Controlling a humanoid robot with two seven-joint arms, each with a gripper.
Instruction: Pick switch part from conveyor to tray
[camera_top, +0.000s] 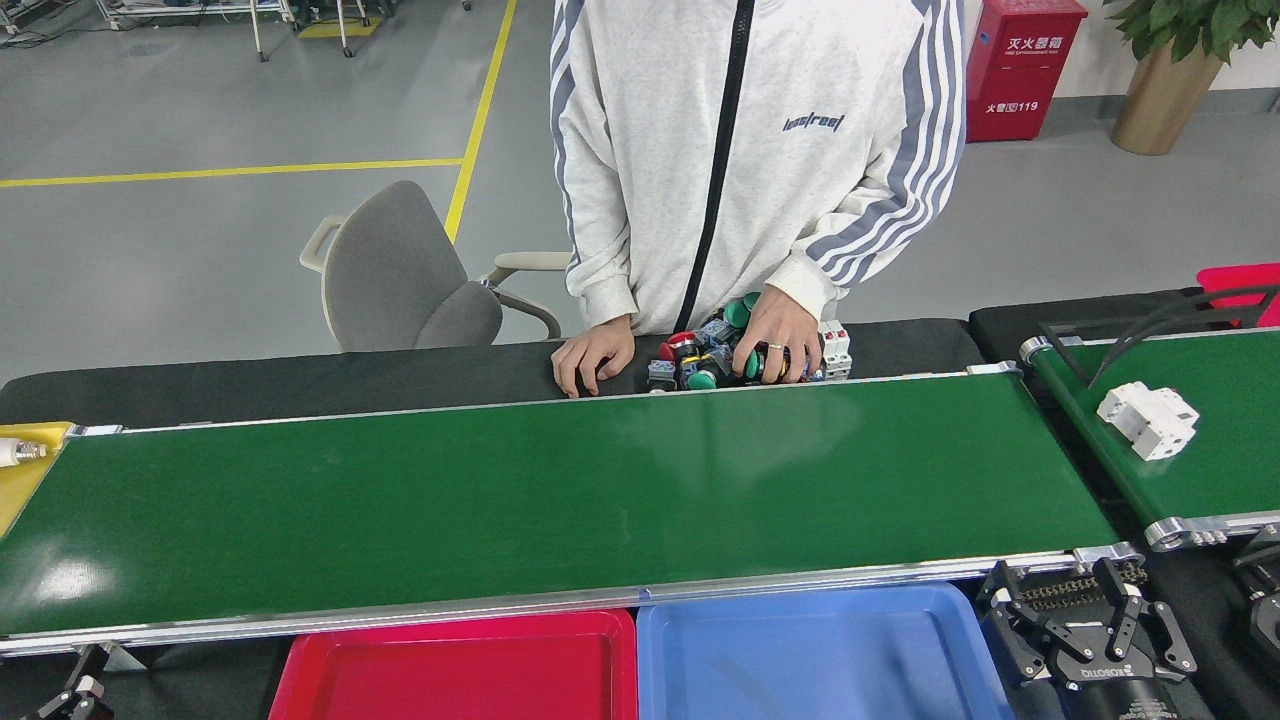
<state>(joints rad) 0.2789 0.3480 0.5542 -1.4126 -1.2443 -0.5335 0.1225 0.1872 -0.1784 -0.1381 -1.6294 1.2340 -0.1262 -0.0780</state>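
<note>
Grey factory floor behind a person (750, 150). The conveyor (560, 500) lies bare; switch parts (715, 355) are piled beyond its far rail under one hand (775, 345). Red tray (460, 670) and blue tray (820, 655) sit near. Right gripper (1085, 625) spread wide; left gripper (75, 697) unclear.

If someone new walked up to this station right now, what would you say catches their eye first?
Probably the long green conveyor running bare across the middle, with a person in a pale striped jacket standing behind it, one hand on a heap of small switch parts. Next, the red tray and blue tray sit side by side at the near edge, and a white part lies on the shorter belt at right.
</note>
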